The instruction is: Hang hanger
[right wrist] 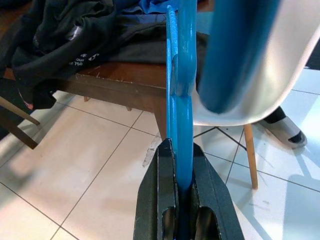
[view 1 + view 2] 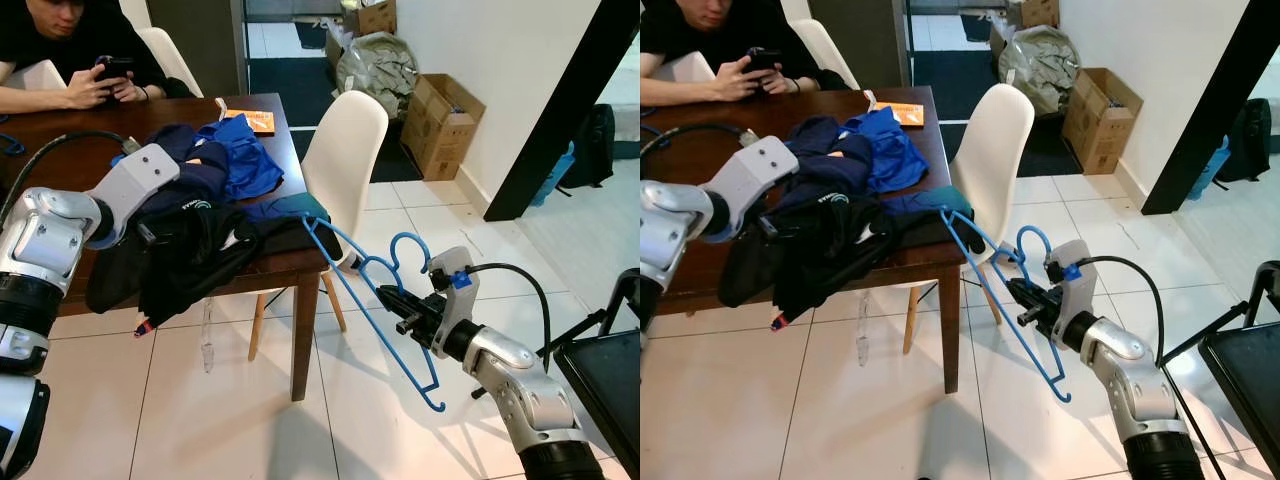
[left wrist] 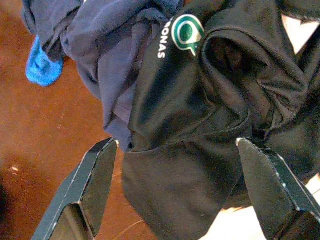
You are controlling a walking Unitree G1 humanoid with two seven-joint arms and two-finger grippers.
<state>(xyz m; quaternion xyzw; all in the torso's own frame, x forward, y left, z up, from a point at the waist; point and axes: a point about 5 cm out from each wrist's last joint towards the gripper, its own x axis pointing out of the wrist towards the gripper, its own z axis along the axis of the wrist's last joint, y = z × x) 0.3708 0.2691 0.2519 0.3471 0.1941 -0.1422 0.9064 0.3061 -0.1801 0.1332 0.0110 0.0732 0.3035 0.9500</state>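
Off the bench's near right corner, above the tiled floor [image 2: 240, 420], your right gripper [image 2: 392, 302] has its fingers clamped on the blue hanger [image 2: 372, 310]. They pinch it just below its hook. One end of the hanger reaches up to the clothes at that corner, and the other end points down toward the floor. The hook curls up beside the gripper.

Over the near edge of the brown bench [image 2: 60, 130], your left gripper [image 3: 175, 190] hangs with its fingers [image 3: 92, 187] wide apart. A black shirt [image 2: 190, 255] lies right under them and droops over the edge. Dark blue and bright blue clothes [image 2: 225, 160] are piled behind it.

A white chair [image 2: 345, 160] stands at the bench's right side. A person [image 2: 70, 45] sits at the far edge, looking at a phone [image 2: 113, 68].
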